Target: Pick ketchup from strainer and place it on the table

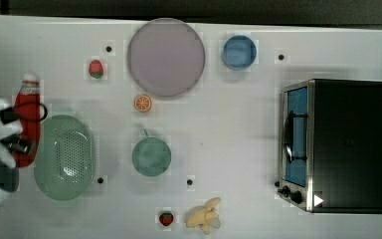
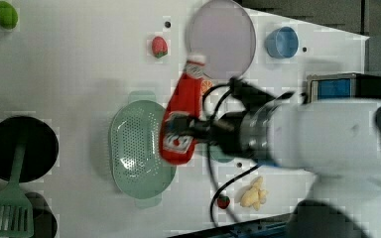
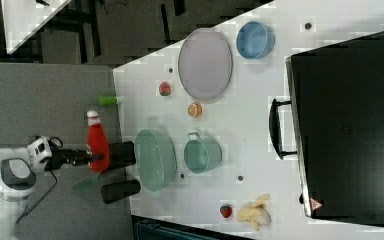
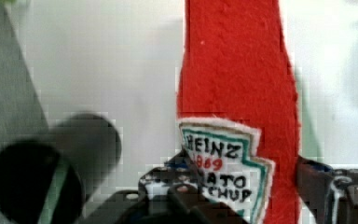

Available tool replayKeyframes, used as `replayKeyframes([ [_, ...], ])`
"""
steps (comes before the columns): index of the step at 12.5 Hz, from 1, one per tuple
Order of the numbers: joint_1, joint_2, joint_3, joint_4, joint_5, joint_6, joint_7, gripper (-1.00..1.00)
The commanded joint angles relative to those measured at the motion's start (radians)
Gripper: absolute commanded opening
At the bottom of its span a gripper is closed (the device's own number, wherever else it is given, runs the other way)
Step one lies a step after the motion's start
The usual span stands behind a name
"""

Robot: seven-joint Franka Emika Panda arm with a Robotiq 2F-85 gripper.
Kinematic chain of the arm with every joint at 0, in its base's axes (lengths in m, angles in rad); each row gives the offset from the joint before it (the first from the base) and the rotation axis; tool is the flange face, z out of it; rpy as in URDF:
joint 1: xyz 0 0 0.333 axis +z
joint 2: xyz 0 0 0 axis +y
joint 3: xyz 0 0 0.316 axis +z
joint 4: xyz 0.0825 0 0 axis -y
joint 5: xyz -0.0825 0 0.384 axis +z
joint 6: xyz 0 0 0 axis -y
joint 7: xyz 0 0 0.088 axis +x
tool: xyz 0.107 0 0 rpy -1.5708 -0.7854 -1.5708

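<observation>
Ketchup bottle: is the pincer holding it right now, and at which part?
Yes. The pincer grips the ketchup bottle across its lower body, at the label, with the white cap end pointing away from the arm.

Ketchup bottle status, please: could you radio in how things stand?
Gripper jaws clamped on red ketchup bottle. Bottle lifted out of pale green perforated strainer. White table beside strainer bare; nothing blocking.

The top view looks straight down on the whole table [image 1: 238, 129]. The left view and right view look down from high, slanted and farther off. All three share the strainer [image 1: 64, 157] and toaster oven [image 1: 335, 144]. The wrist view sits close against the ketchup [image 4: 237, 93].
</observation>
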Motion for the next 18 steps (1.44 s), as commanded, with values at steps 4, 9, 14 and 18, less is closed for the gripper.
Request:
replayKeyframes([
  [4,-0.199,-0.026,-0.144,0.063,-0.011,-0.129,-0.167,0.18],
  [9,-0.272,-0.065,-0.273,0.041,-0.038,-0.135,-0.351,0.18],
  [14,-0.294,-0.066,-0.377,-0.066,-0.038,-0.096,-0.512,0.18],
  [18,-0.295,-0.063,-0.425,-0.252,-0.04,0.127,-0.513,0.18],
])
